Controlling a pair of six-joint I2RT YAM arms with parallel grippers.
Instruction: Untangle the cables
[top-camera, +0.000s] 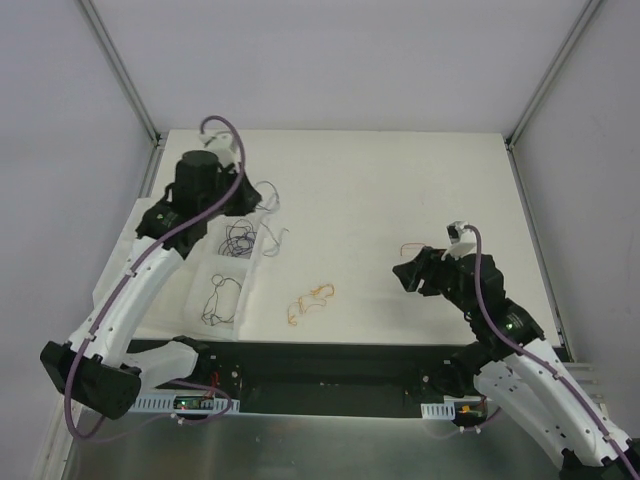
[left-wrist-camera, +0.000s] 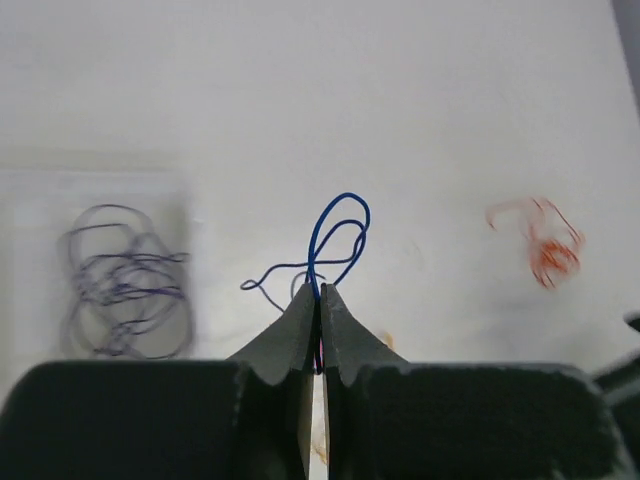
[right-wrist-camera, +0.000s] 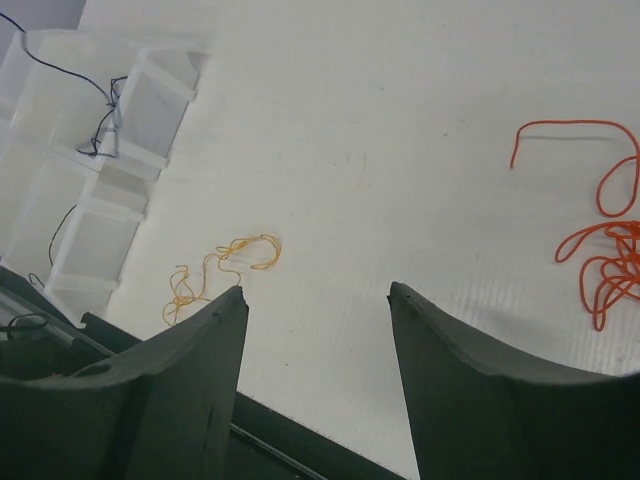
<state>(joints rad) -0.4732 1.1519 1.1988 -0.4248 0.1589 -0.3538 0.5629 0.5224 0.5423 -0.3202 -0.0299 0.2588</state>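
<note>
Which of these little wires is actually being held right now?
The blue wire, pinched between the left fingers; the yellow wire, orange wire and dark wires lie loose.

All apart — blue wire loop (left-wrist-camera: 338, 238), purple tangle (left-wrist-camera: 125, 282), yellow curl (right-wrist-camera: 225, 265), red coil (right-wrist-camera: 603, 255).

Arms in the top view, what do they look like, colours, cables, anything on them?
The left arm and right arm have white shells and black joints, each with a purple hose alongside. The right one carries a small green light. The left pincer and right pincer have dark wedge-shaped fingers.
</note>
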